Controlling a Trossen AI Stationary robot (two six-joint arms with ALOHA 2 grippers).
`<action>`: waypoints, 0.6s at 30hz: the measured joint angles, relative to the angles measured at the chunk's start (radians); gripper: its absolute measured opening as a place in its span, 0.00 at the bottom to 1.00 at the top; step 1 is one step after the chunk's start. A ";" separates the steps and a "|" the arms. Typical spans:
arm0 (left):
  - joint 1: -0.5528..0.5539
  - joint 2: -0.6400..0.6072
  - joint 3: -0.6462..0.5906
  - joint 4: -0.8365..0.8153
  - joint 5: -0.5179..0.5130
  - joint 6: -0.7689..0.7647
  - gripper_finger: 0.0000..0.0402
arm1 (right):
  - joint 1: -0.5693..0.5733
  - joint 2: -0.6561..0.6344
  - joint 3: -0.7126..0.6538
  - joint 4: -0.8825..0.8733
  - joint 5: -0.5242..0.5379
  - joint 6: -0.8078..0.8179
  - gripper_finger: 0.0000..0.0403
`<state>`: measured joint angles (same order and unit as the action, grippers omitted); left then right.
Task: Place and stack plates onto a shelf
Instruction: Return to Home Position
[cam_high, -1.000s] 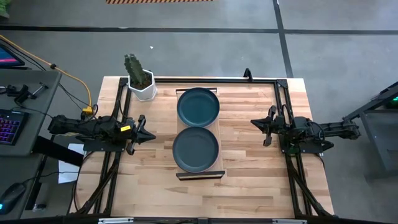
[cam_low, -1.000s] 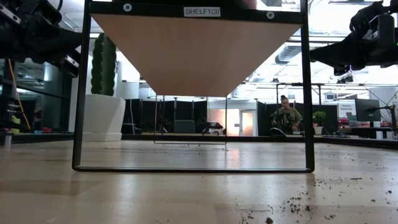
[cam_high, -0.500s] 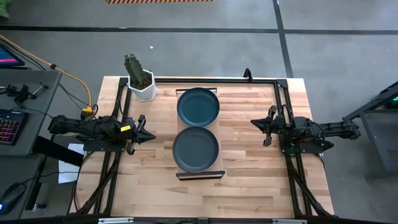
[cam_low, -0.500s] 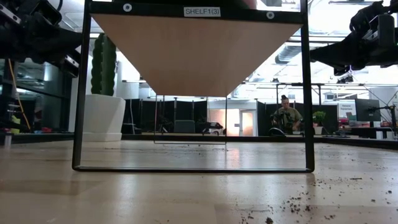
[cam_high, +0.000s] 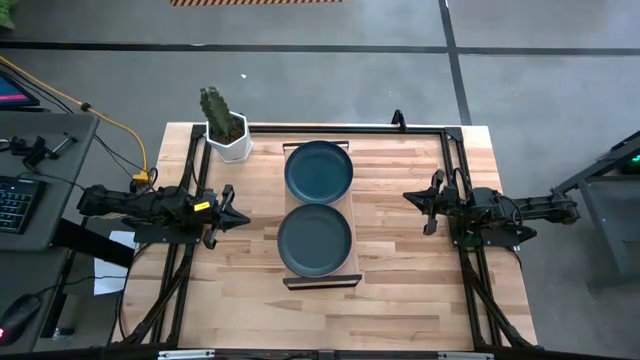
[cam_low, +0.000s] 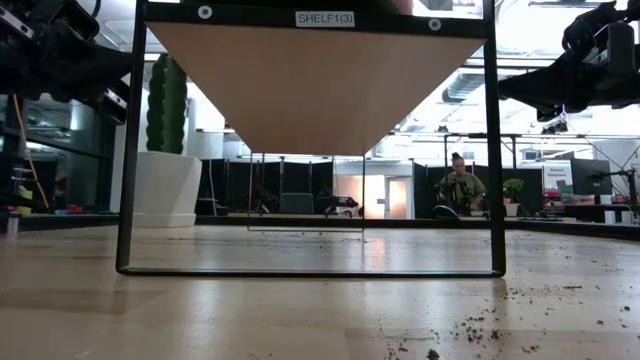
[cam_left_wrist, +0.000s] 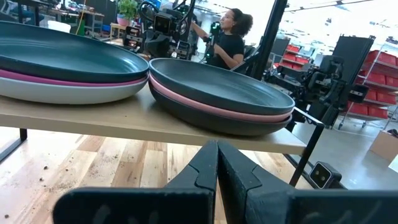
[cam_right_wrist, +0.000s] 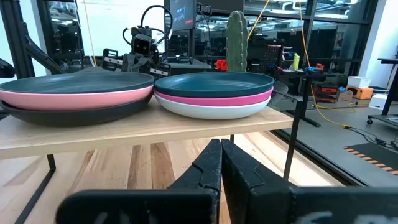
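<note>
Found the shelf (cam_high: 354, 206) standing mid-table between the two arms, raised clear of the tabletop (cam_high: 400, 290) on a dark frame (cam_low: 128, 150). Counted six plates on the board, in two stacks of three set side by side along its length, very close together; could not tell whether touching.

Recorded the far stack (cam_high: 319, 172), nearest the white plant pot (cam_high: 231, 145) and its cactus (cam_high: 214, 104), as follows: dark teal plate (cam_right_wrist: 214, 81) on top, bright pink plate (cam_right_wrist: 214, 98) in the middle, pale plate (cam_right_wrist: 211, 110) at the bottom. Recorded the near stack (cam_high: 315, 240) as teal top plate (cam_left_wrist: 217, 87) over light pink plate (cam_left_wrist: 217, 109) over dark bottom plate (cam_left_wrist: 230, 124). Judged both stacks squarely nested and level.

Found the left gripper (cam_high: 238, 218) off the shelf's left side, about level with the board, well apart from the plates, fingers pressed together and holding nothing. Found the right gripper (cam_high: 415, 198) off the right side at a similar height, likewise closed on nothing and pointed toward the shelf.

Noted dark crumbs (cam_low: 470, 325) scattered on the tabletop. Noted a person (cam_low: 460, 187) in the room beyond the table.
</note>
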<state>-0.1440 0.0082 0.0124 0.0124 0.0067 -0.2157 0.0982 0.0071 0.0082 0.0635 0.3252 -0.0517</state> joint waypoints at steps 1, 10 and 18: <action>0.000 0.000 0.000 0.000 0.000 0.000 0.00 | 0.000 0.000 0.000 0.000 0.000 0.000 0.00; 0.000 0.000 0.000 0.000 0.000 0.000 0.00 | 0.000 0.000 0.000 0.000 0.000 0.000 0.00; -0.024 0.013 -0.001 -0.001 0.002 0.000 0.00 | 0.000 0.000 0.000 0.000 0.000 0.000 0.00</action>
<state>-0.1679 0.0208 0.0116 0.0114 0.0090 -0.2155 0.0980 0.0072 0.0082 0.0639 0.3254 -0.0521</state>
